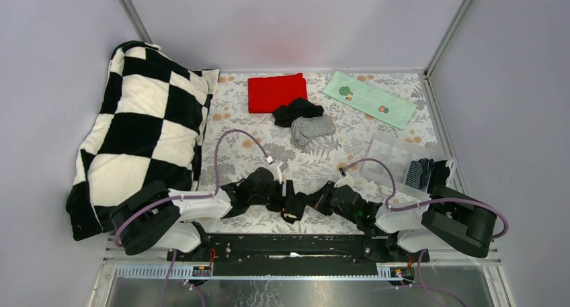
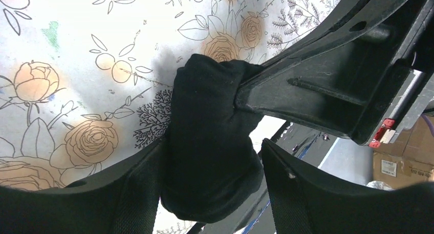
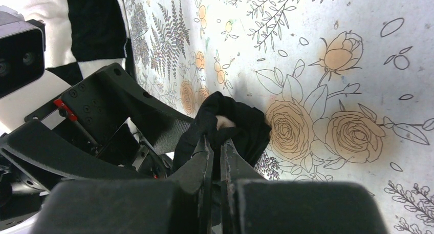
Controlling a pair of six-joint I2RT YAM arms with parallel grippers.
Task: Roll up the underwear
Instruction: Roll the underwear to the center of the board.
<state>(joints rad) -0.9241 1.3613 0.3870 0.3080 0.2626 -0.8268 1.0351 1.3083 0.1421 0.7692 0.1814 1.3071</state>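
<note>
A black underwear (image 2: 210, 121) bunched into a short roll lies on the flowered sheet near the front edge, between both grippers (image 1: 291, 207). My right gripper (image 3: 217, 139) is shut on its edge, with a fold of the black cloth (image 3: 245, 126) pinched between the tips. My left gripper (image 2: 212, 193) stands open around the roll: its left finger (image 2: 138, 183) lies against the cloth and its right finger (image 2: 291, 183) stands apart from it. Farther back lie another black underwear (image 1: 297, 110) and a grey pinstriped one (image 1: 313, 129), loose and crumpled.
A red cloth (image 1: 277, 92) and a pale green printed cloth (image 1: 368, 99) lie flat at the back. A checkered black-and-white pillow (image 1: 141, 132) fills the left side. A clear container (image 1: 393, 156) at the right holds dark rolled pieces (image 1: 420, 172).
</note>
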